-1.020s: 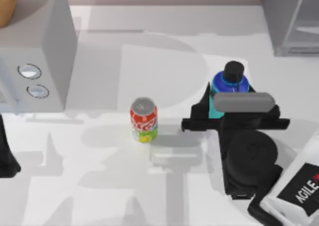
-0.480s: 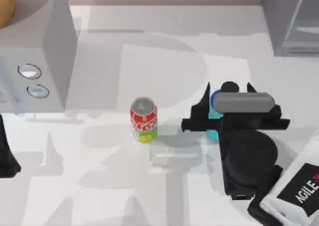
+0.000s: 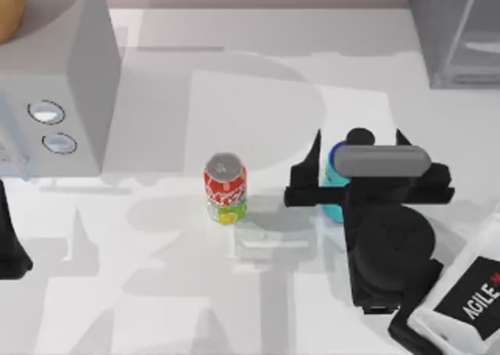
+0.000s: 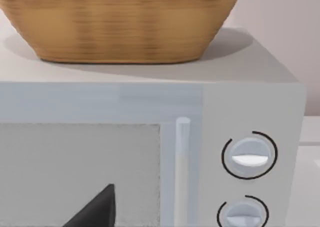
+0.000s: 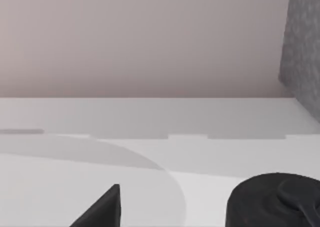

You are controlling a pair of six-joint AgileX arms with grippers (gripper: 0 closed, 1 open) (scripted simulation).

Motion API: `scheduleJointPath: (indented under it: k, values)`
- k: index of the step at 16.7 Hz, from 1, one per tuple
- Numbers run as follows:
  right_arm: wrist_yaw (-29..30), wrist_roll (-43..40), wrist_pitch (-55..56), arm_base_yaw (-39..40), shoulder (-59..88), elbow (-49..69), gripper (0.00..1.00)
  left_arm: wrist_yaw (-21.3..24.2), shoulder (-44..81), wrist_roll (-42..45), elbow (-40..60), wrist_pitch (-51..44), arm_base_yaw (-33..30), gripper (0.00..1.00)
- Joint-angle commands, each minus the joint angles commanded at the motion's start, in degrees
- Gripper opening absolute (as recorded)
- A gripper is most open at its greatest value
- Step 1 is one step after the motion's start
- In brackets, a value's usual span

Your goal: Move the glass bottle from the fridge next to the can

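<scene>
Already out of the fridge (image 3: 457,30), the glass bottle (image 3: 337,161) stands released on the table between the opened right gripper (image 3: 359,148) fingers, well right of the can (image 3: 226,187). Remaining, by judgement: draw the right gripper back from the bottle. Left arm is parked far left of the can.

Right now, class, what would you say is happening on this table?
The right gripper sits over the glass bottle on the table's right side, fingers either side of it, opened and no longer gripping the bottle. The bottle is already out of the fridge at the back right corner. The can stands upright near the middle, apart from the bottle on its right. The left arm is parked at the left edge, by the microwave with a basket on top.
</scene>
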Motion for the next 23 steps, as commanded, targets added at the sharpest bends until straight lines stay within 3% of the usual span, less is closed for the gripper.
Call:
scheduleJointPath:
  k: [8, 14, 18, 23]
  values:
    - [4.4, 0.3, 2.4, 4.4, -1.6, -4.3, 1.0, 0.0, 0.0, 0.0, 0.0, 0.0, 0.0, 1.0]
    - [4.2, 0.2, 1.9, 4.3, -2.0, -4.5, 1.0, 0.0, 0.0, 0.0, 0.0, 0.0, 0.0, 1.0]
    - [-0.3, -0.2, -5.6, 2.3, -10.3, -6.2, 1.0, 0.0, 0.0, 0.0, 0.0, 0.0, 0.0, 1.0]
    - [-10.8, -0.8, -23.4, -4.3, -32.5, -10.9, 1.0, 0.0, 0.0, 0.0, 0.0, 0.0, 0.0, 1.0]
